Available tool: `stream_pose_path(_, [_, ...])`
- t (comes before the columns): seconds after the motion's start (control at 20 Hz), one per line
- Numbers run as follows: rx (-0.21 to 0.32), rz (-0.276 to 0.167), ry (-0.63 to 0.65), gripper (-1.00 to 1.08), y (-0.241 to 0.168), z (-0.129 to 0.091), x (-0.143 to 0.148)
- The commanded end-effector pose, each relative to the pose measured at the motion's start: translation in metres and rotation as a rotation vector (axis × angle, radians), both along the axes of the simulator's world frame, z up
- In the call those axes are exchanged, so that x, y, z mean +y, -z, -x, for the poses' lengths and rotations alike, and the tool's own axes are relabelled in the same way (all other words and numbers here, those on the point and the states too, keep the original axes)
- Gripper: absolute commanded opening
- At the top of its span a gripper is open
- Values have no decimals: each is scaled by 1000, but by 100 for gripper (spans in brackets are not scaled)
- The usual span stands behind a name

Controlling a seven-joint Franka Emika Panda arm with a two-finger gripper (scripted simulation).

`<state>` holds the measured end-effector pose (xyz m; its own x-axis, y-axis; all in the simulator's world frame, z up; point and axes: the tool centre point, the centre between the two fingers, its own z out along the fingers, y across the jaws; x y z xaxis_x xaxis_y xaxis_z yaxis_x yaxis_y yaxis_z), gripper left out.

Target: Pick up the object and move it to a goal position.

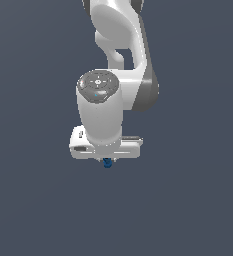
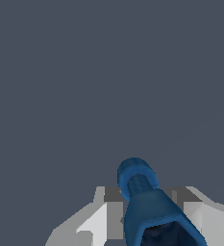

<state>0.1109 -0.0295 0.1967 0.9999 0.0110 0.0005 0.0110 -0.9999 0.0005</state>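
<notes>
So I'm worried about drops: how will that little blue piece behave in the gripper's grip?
The blue piece looks stiff: it holds its shape between the gripper fingers. Its rounded, smooth-looking end suggests it could slip or roll if released. It is tiny beside the gripper in the exterior view, so probably light.

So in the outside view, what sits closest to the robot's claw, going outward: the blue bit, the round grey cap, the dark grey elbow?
1. Blue object: right at the gripper, between its fingers.
2. Round grey cap: higher up the arm.
3. Dark grey elbow band: also higher, toward the exterior view's right; too close to the cap to rank firmly.
</notes>
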Motion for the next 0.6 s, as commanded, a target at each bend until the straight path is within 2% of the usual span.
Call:
stream_pose_path(0.0, [0, 0, 0, -100, -7, -9, 3])
stream_pose_path(0.55, [0, 0, 0, -100, -23, -33, 9])
